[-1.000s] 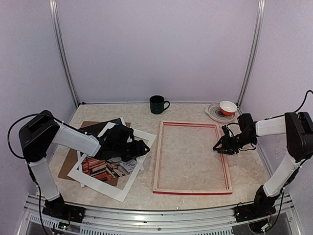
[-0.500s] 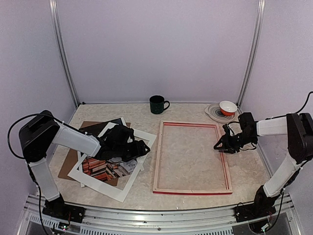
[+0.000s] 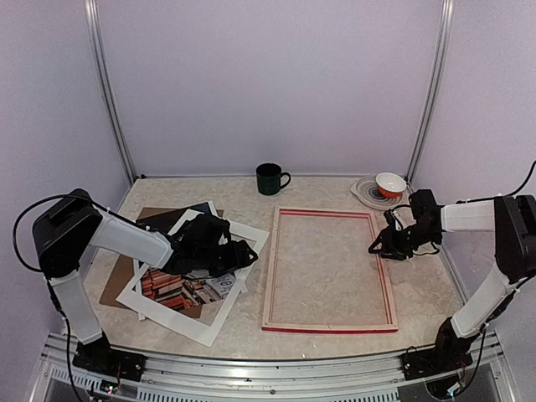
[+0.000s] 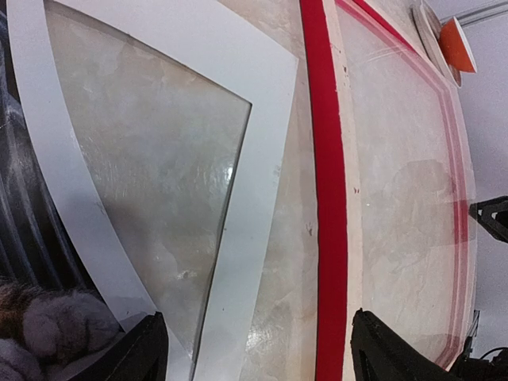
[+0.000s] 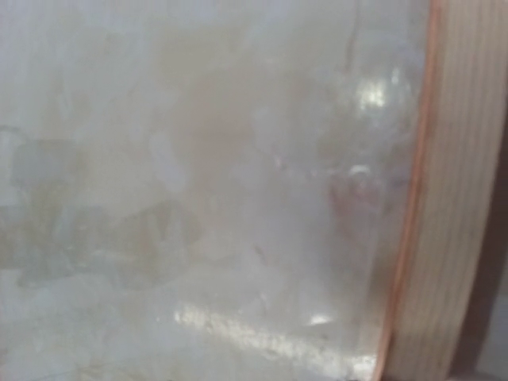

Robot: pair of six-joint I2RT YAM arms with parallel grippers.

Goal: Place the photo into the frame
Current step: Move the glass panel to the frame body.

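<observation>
Frame [image 3: 270,276] lying flat with its pale wood back upward and its red edge nearest the arms. Photo [image 3: 176,289] lies well left of it, face up beneath a white mat [image 3: 180,322], over a brown board [image 3: 117,280]. Left gripper [image 3: 241,254] is spread wide above the mat's right corner. Right gripper [image 3: 376,248] is at the frame's right rail; whether it is open or closed cannot be told.
</observation>
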